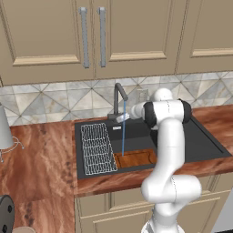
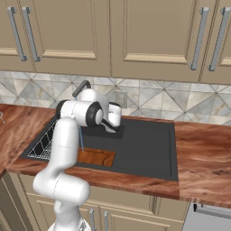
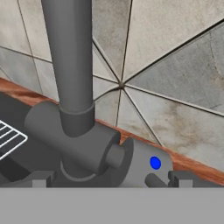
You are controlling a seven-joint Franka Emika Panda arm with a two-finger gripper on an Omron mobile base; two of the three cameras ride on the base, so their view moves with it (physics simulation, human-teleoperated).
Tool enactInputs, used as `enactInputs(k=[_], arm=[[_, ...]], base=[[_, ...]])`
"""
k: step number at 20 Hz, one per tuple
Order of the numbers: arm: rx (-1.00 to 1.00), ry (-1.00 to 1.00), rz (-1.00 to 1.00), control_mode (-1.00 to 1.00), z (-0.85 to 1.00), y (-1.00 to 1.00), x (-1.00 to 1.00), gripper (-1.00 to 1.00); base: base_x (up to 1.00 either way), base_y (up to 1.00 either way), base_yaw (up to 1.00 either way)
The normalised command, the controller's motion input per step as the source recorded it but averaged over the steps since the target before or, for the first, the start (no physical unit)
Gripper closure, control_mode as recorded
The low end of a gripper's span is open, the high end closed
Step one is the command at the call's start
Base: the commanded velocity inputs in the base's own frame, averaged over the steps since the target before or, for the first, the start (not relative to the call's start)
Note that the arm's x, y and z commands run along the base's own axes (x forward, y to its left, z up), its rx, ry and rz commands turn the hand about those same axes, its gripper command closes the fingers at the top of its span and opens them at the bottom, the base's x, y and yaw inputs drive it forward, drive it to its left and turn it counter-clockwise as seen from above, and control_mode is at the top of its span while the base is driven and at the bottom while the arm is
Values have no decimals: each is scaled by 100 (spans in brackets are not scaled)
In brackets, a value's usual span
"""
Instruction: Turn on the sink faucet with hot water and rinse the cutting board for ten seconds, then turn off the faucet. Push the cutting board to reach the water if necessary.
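Observation:
The dark grey sink faucet (image 1: 119, 97) stands at the back of the black sink (image 1: 207, 144). A thin blue stream of water (image 1: 123, 134) falls from its spout onto the left end of the reddish-brown cutting board (image 1: 136, 159), which lies flat at the front of the basin. My gripper (image 1: 124, 118) is down at the faucet's base. In the hand view the gripper (image 3: 109, 181) is open, its fingertips (image 3: 40, 179) wide apart on either side of the base and the small lever (image 3: 146, 165) with a blue dot. From the right I see the faucet (image 2: 81, 88), water (image 2: 81, 138), board (image 2: 97, 157) and sink (image 2: 144, 149).
A white wire rack (image 1: 98, 148) lies in the sink's left part, beside the board. Wood-grain countertop (image 1: 36, 159) runs on both sides. Tiled backsplash and closed cabinets (image 1: 91, 36) rise behind the faucet. A light vessel (image 1: 4, 129) stands at the far left.

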Motion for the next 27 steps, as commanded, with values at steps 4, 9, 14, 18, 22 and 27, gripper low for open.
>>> enactInputs(k=[4,9,14,18,22,27], arm=[[-1,3,-5,-100,0,61,-14,-100],[-1,5,-7,-100,0,62,-28,-100],[-3,2,-8,-100,0,67,-25,-100],[-2,1,-7,-100,0,61,-27,-100],[-1,0,-7,-100,0,57,-24,-100],[-2,0,-7,-100,0,56,-27,-100]], base=[[0,0,0],[0,0,0],[0,0,0],[0,0,0],[0,0,0],[0,0,0]])
